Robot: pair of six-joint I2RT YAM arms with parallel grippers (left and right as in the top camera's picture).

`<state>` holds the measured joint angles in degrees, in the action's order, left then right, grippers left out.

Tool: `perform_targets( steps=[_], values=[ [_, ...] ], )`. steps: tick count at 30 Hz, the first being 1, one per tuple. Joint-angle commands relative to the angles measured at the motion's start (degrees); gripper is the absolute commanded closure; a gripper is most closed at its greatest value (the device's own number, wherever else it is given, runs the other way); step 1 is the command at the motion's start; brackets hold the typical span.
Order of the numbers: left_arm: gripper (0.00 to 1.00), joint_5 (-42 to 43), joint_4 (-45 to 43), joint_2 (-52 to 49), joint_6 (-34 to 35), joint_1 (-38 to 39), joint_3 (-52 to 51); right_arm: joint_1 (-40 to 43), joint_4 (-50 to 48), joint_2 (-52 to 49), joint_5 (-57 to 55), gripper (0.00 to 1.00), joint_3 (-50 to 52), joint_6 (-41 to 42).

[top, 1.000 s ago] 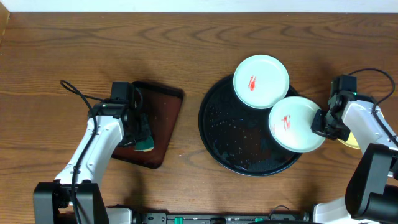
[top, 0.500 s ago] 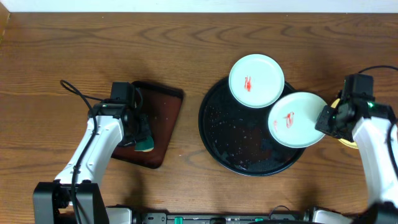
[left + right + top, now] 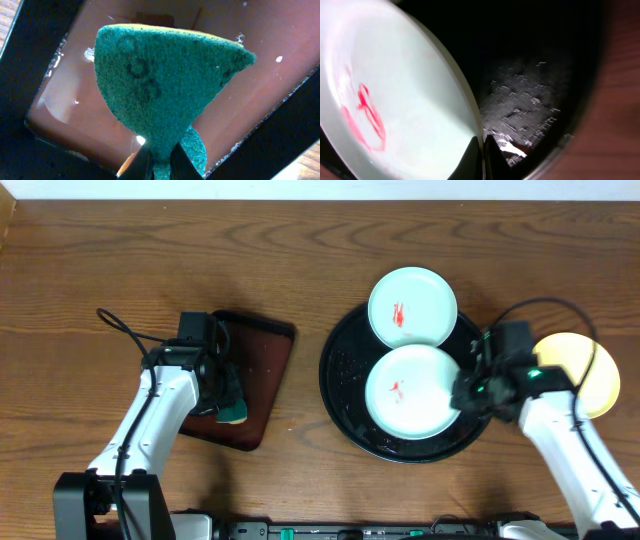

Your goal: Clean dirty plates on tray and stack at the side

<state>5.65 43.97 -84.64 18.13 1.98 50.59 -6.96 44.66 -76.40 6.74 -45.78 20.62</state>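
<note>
Okay, far left: the left tool (image 3: pixel 228 402) is clamped on a green sponge (image 3: pixel 236 414), held over the near edge of the brown tray (image 3: pixel 262 365). In the left wrist view the sponge (image 3: pixel 160 85) fills the middle of the frame, pinched at its lower tip between the fingers (image 3: pixel 142 162). A yellow layer shows along its top edge. The wet brown tray floor (image 3: pixel 260 95) lies behind it, with droplets and a few foam specks. The brown tray sits on the wood desk (image 3: pixel 300 240), left of the black tray (image 3: pixel 345 370) and apart from it.

The black tray is round and glossy, with droplets on its bare left part. Two pale mint plates are on it. The far plate (image 3: pixel 412 307) sits at the back and overlaps the rim, with a red smear at centre. The near plate (image 3: pixel 412 392) sits mid-tray with a small red smear, and its edge meets the far plate.

The right tool (image 3: pixel 462 395) grips the near plate by its right rim. The right wrist view shows the fingers (image 3: pixel 474 152) closed on that rim, the near plate (image 3: pixel 405 100) at left and the wet black tray (image 3: pixel 535 75) behind. Can't tell if the near plate is lifted or flat.

The yellow plate (image 3: pixel 578 365) lies on the desk right of the black tray, partly hidden by the right arm.
</note>
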Motion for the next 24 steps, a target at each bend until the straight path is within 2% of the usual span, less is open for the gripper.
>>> perform_targets(
  steps=[1,6,8,11,17,21,24],
  values=[
    [0.91,-0.7,0.2,-0.3,-0.3,-0.2,0.1,-3.4,-5.6,-1.0,1.4,0.99,6.2,5.3],
    [0.92,-0.7,0.2,-0.3,-0.3,-0.2,0.1,-7.0,-14.5,-2.2,1.0,0.98,11.2,2.5],
    [0.92,-0.7,0.2,-0.3,-0.3,-0.2,0.1,-7.0,-13.7,-2.2,1.0,0.83,10.2,0.8],
    [0.92,-0.7,0.3,-0.3,-0.3,-0.2,0.1,-6.9,-8.6,-2.2,-0.2,0.78,5.8,-1.8],
    [0.93,0.4,0.2,-0.2,-1.7,-0.2,1.0,-7.0,3.4,-2.2,-1.1,0.78,-6.3,-7.4],
    [0.93,0.4,-2.1,-0.4,-2.0,0.3,0.9,-7.0,5.8,-2.2,-0.6,0.80,-10.0,-8.7],
    [0.92,0.3,-7.3,-1.3,-1.3,0.9,-0.3,-7.0,5.7,-2.3,0.0,0.80,-10.0,-8.4]
  ],
)
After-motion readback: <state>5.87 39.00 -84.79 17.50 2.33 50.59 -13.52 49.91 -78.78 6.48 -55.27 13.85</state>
